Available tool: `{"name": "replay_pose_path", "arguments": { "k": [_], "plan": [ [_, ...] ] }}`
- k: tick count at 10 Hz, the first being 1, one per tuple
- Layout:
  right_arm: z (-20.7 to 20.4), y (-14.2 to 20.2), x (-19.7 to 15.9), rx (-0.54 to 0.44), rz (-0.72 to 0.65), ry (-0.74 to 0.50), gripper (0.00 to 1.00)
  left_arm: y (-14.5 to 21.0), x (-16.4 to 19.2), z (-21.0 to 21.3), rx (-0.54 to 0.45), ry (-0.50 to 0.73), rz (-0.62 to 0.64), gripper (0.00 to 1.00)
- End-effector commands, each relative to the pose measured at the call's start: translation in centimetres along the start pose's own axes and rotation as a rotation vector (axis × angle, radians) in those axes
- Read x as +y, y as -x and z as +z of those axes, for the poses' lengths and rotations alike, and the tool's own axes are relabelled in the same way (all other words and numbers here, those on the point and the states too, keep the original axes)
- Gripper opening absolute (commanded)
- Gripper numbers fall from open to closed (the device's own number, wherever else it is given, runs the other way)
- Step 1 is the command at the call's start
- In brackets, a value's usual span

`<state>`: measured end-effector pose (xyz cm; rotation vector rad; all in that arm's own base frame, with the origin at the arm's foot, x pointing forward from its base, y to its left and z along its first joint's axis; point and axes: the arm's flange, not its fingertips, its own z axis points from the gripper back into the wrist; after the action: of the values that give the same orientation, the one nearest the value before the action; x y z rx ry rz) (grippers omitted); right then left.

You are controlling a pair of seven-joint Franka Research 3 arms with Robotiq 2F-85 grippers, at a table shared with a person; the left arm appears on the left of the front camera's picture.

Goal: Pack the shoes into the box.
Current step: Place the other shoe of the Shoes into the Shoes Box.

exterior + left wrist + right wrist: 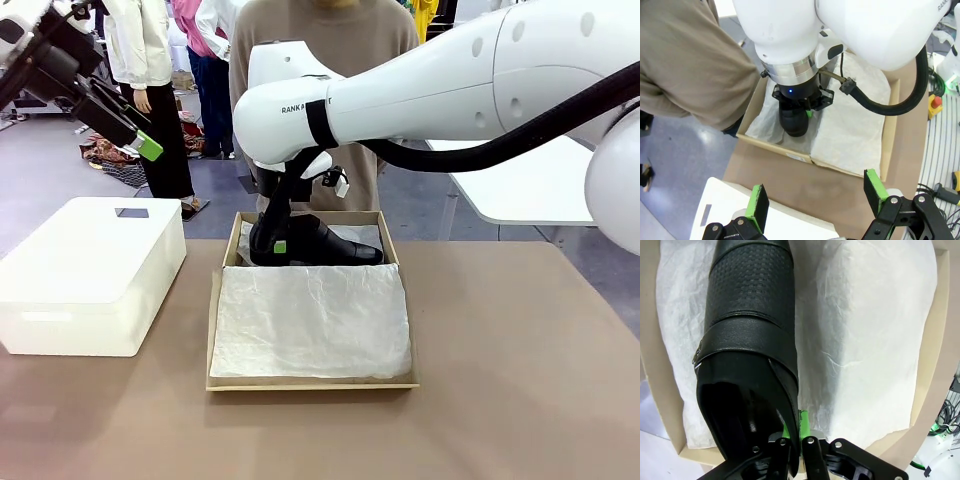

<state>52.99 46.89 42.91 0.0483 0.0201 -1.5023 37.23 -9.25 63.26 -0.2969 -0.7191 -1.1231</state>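
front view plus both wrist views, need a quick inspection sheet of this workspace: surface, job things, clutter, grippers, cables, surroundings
surface: brown table, boxes standing on it
job's things: tan box open, lined with white tissue paper; one black shoe at its far end
clutter: white rounded box to the left of the tan box
grippers: right gripper shut on the shoe's heel rim; left gripper open, raised, holding nothing
cables: black hose running along the right arm
surroundings: person standing at the far side; white table behind
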Motion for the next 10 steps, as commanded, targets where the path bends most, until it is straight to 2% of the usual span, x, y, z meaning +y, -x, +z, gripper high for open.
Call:
{"name": "replay_pose_path", "arguments": {
  "k": [1,3,6,8,10],
  "plan": [
    [0.7,0.8,0.3,-0.005,-0.038,0.027,0.0,0.0,0.0,0.1,-0.013,0.009,0.004,1.0],
    [0.9,1.0,0.2,-0.004,-0.035,0.047,0.03,0.0,0.0,0.1,-0.013,0.009,0.004,1.0],
    [1.7,0.9,-0.1,0.014,-0.043,0.075,0.62,0.0,0.0,0.1,-0.013,0.009,0.004,1.0],
    [3.8,0.8,-0.4,0.018,-0.046,0.058,1.0,0.0,0.0,0.1,-0.013,0.009,0.004,1.0],
    [5.1,0.6,-0.6,0.014,-0.047,0.042,1.0,0.0,0.0,0.1,-0.013,0.009,0.004,1.0]
  ]
}}
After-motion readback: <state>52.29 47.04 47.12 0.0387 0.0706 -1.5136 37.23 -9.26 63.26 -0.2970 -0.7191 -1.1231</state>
